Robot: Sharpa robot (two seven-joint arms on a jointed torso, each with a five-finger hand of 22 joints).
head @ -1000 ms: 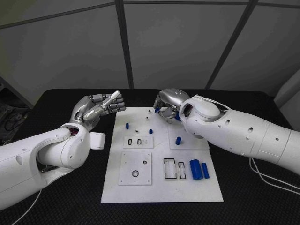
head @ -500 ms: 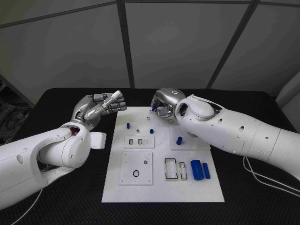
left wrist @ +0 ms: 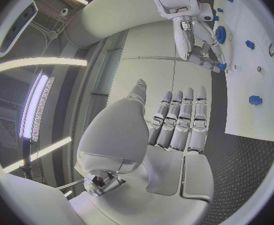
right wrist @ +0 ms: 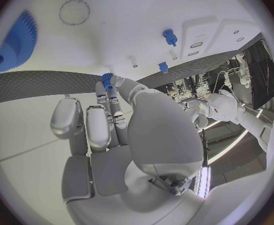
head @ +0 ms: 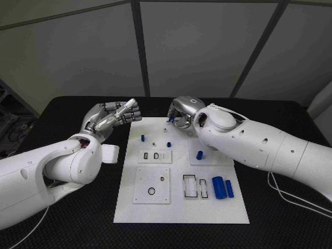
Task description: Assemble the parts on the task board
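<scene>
The white task board [head: 181, 207] lies in the middle of the black table. My right hand [head: 182, 115] hovers over the board's far edge and pinches a small blue part [right wrist: 107, 78] at its fingertips; the same part [left wrist: 221, 66] appears in the left wrist view. A blue gear [right wrist: 15, 42] lies on the board near that hand. My left hand [head: 112, 116] is raised beside the board's far left corner, fingers straight and side by side, holding nothing. Small blue pegs [head: 143, 138] [head: 199, 154] stand on the board, and two blue cylinders [head: 223, 187] lie near its right edge.
The board carries raised plates with slots [head: 155, 155], a round hole [head: 150, 192] and rectangular cut-outs [head: 188, 185]. Black table [head: 69, 228] surrounds the board. A thin cable [head: 304, 201] trails on the table under my right arm.
The whole picture has shifted a little. My right hand has edged slightly left along the board's far edge with the part still pinched. My left hand keeps its pose.
</scene>
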